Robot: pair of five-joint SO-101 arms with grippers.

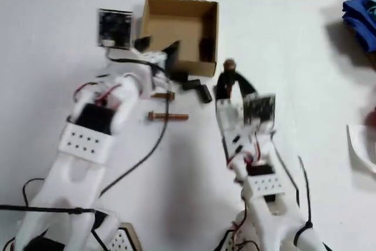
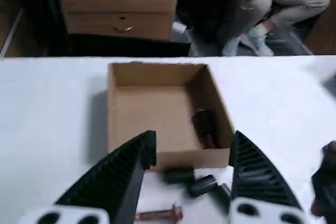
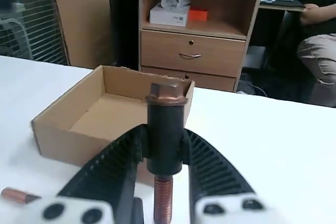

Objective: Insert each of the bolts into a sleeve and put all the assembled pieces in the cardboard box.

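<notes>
One bolt (image 3: 165,94) sat through its black sleeve (image 3: 164,137), copper head on top and threaded end poking out below. The right gripper (image 3: 164,153) was clamped shut on that sleeve, holding it upright just in front of the cardboard box (image 3: 58,124). A second assembled piece (image 2: 203,127) lay inside the box, on the side nearer the right arm. A few loose sleeves (image 1: 191,84) lay clustered on the white table (image 1: 294,45), just outside the box's near wall. Two bare bolts (image 1: 168,116) lay a little closer to the arms, roughly parallel and not touching each other. The left gripper (image 2: 194,136) stood wide open with nothing between its jaws, poised above the loose sleeves and facing into the box. Well apart from all this, a blue cloth (image 1: 361,19) lay bunched at the far edge of the table, on the right arm's side.
</notes>
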